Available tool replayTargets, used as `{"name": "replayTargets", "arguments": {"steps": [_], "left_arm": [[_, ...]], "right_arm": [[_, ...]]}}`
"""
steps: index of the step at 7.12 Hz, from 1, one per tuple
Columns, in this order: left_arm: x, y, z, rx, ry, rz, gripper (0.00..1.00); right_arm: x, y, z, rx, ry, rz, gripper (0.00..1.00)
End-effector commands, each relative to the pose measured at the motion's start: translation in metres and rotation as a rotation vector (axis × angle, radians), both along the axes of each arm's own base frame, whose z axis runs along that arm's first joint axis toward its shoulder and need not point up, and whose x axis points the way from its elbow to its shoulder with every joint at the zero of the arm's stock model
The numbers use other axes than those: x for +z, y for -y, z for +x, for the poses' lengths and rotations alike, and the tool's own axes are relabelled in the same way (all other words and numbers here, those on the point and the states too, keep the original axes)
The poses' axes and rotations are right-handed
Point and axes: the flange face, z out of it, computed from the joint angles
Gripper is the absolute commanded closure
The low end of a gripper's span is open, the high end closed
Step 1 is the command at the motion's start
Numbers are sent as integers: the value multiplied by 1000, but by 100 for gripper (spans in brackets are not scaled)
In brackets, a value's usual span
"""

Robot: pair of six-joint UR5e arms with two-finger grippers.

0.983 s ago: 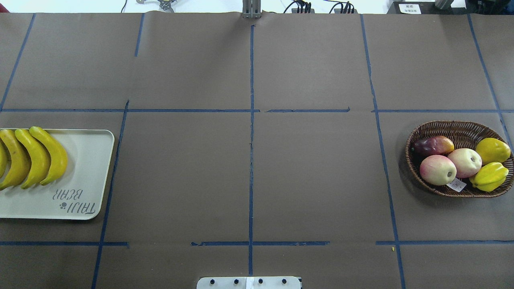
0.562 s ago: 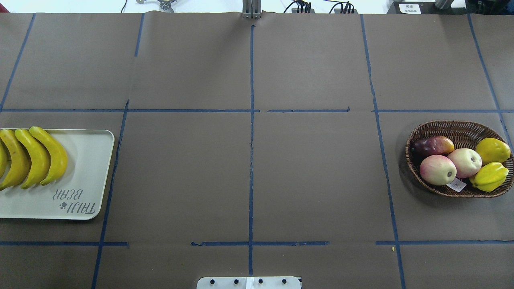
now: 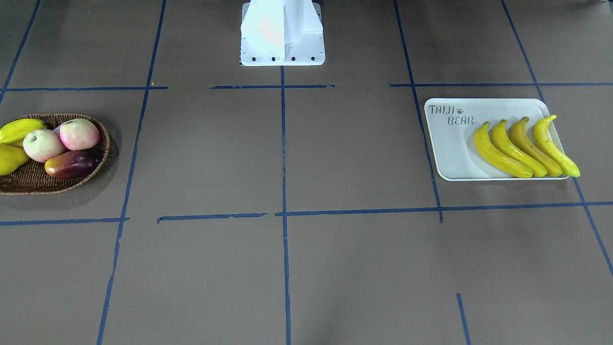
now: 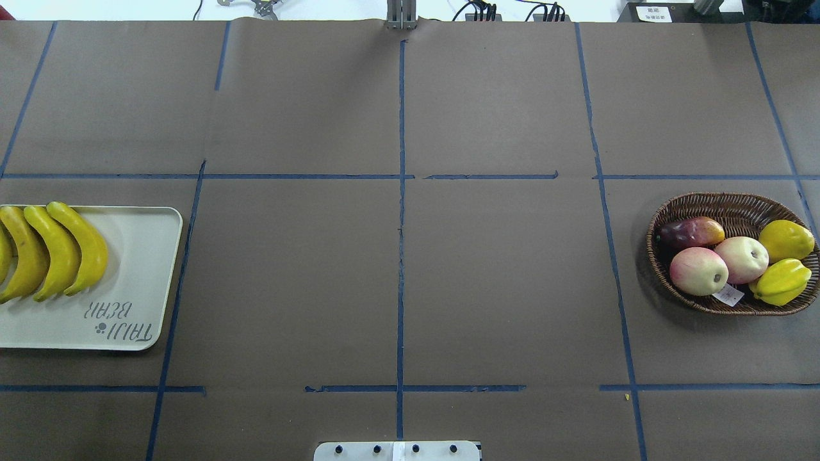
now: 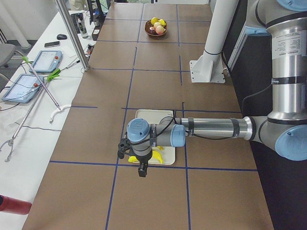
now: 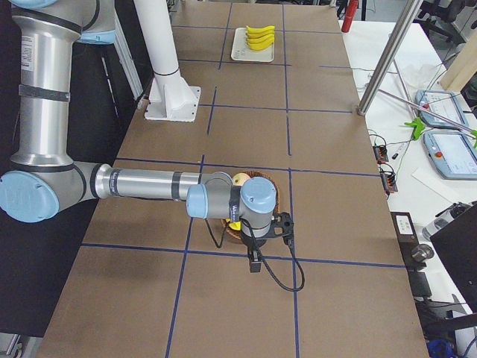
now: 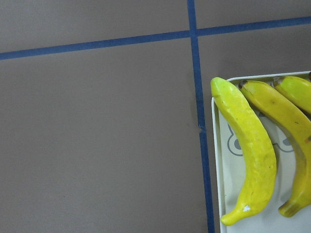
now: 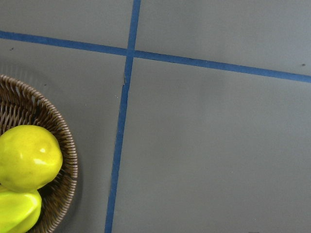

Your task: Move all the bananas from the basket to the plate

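All four bananas (image 3: 517,151) lie side by side on the plate (image 3: 450,148) at the right of the front view, long axes running from upper left to lower right, the outermost overhanging the rim. The basket (image 4: 737,216), at the far right of the overhead view, holds only other fruit (image 4: 743,259) and no banana, so I judge that nothing there needs picking. The left gripper (image 5: 142,168) is the nearer one, hanging by the plate's edge at the lower centre of the left side view. The right gripper (image 6: 255,261) hangs beside the basket. Neither wrist view shows fingers, so I cannot tell how wide either gripper stands. Nothing stands between plate and basket.
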Motion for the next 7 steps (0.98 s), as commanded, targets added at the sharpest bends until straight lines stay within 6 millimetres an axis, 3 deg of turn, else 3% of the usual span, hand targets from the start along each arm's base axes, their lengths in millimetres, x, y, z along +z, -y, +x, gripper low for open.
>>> {"name": "replayTargets", "arguments": {"steps": [1, 7], "left_arm": [[0, 0, 0, 0, -1, 1, 0], [1, 0, 0, 0, -2, -2, 0]], "right_arm": [[0, -1, -1, 0, 9, -1, 1], [0, -2, -2, -1, 20, -2, 1]]}}
